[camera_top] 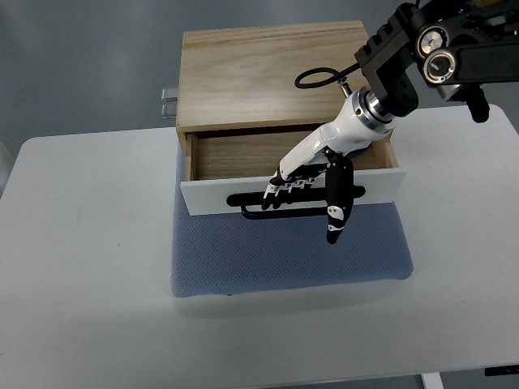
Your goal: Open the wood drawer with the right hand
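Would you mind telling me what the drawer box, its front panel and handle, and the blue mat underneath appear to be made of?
The drawer box looks like unpainted light wood: visible grain, matte finish. The front panel appears smooth, painted or laminated white; its core is not visible. The handle is a thin black bar, probably metal, possibly plastic. The blue mat looks like soft foam or woven fabric, with a fine dotted texture.

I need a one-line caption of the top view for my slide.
Right hand hooks its fingers on the black handle of the partly open wood drawer, over a blue mat.

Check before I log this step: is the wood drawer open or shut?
Open: the drawer is pulled out, bare inside showing; right hand hooks its handle.
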